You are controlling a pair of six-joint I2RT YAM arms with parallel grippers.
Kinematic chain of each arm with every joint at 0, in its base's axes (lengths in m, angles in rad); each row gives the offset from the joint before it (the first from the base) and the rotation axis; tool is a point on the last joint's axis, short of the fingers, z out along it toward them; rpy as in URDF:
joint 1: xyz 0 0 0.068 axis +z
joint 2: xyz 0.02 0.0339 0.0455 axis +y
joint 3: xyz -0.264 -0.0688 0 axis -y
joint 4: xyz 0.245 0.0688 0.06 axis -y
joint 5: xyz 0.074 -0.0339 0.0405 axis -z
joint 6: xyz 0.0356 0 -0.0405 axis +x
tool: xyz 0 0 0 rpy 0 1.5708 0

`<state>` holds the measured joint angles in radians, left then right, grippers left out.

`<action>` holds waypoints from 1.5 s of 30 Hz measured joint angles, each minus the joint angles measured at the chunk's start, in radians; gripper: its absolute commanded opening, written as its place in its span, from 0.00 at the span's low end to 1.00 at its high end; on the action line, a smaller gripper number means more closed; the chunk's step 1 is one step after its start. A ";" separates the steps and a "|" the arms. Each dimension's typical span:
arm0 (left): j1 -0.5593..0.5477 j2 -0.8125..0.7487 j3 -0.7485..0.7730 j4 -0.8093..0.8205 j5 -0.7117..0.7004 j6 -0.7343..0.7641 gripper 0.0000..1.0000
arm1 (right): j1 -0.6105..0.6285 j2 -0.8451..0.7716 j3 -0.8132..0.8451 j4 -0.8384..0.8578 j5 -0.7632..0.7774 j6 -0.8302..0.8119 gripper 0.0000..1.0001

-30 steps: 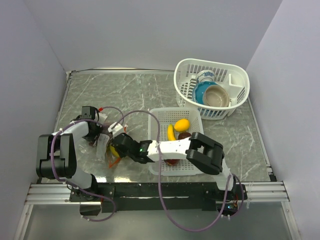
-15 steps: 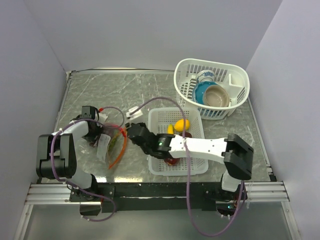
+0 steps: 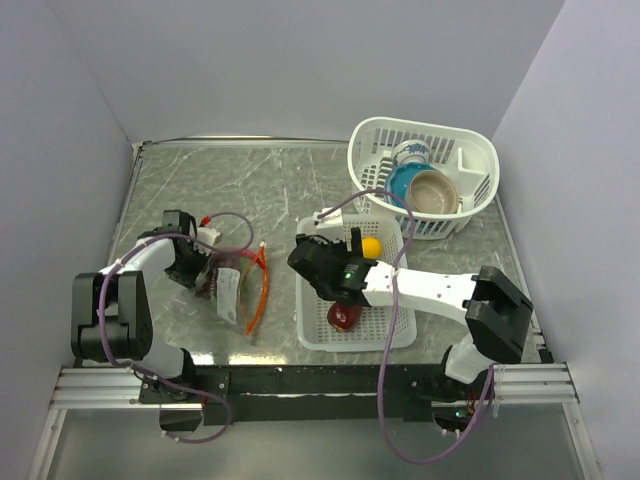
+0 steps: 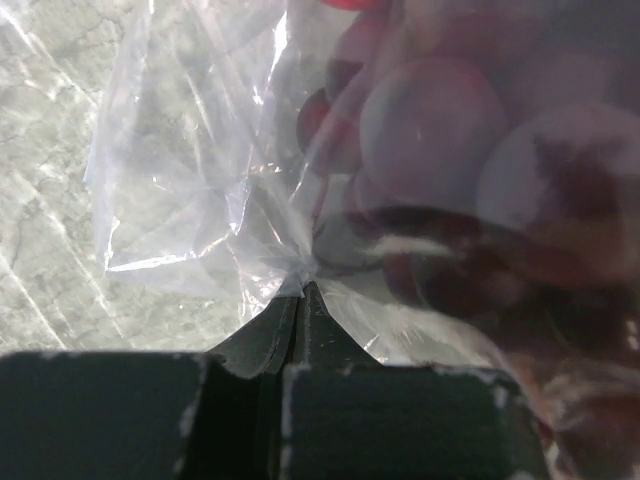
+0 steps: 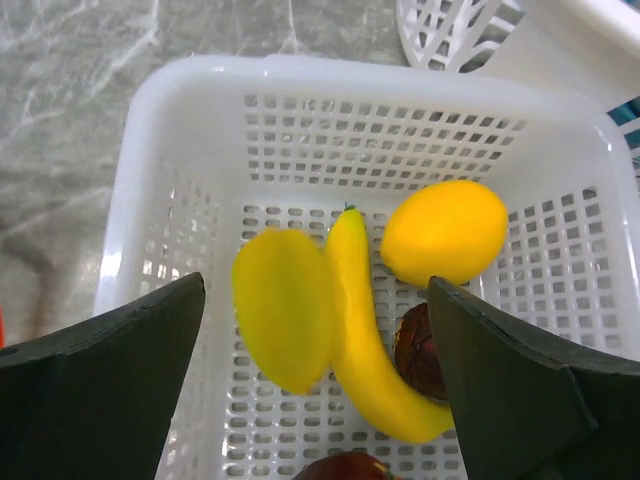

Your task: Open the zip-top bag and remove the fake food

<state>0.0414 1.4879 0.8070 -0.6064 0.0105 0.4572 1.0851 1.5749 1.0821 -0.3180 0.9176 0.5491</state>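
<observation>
The clear zip-top bag [image 3: 232, 288] lies on the table at the left, its orange-red zipper strip [image 3: 256, 290] towards the middle. My left gripper [image 4: 299, 288] is shut on a pinch of the bag's plastic, and purple grapes [image 4: 440, 150] show through it. My right gripper [image 5: 316, 290] hangs open over the low white basket [image 5: 300, 75]. A blurred yellow-green piece [image 5: 285, 305] is between its jaws and touches neither. Below lie a banana [image 5: 375, 340], a yellow-orange round fruit [image 5: 445, 232] and a dark red apple [image 3: 343, 317].
A taller white slotted basket [image 3: 475, 150] at the back right holds a blue bowl [image 3: 403, 183] and a tan bowl [image 3: 435, 192]. Grey walls close in the table on the left, back and right. Purple cables loop over both arms.
My right gripper left the bag, swung right over the low basket and opened, letting go of the yellow-green piece. The bag has slumped flatter on the table. The left gripper kept its hold.
</observation>
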 measured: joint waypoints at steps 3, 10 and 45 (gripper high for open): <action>0.000 0.013 -0.009 0.021 -0.009 0.001 0.01 | 0.037 -0.006 0.003 0.026 0.035 -0.018 1.00; -0.007 0.035 -0.014 0.074 -0.075 0.002 0.01 | 0.203 0.023 0.058 0.211 0.010 -0.199 0.86; 0.029 0.090 0.031 0.143 -0.138 0.029 0.01 | 0.099 0.629 0.520 0.277 -0.248 -0.256 0.86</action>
<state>0.0700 1.5780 0.8375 -0.4629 -0.1276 0.4862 1.1839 2.2040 1.6020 -0.0410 0.6693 0.2928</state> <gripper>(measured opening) 0.016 0.858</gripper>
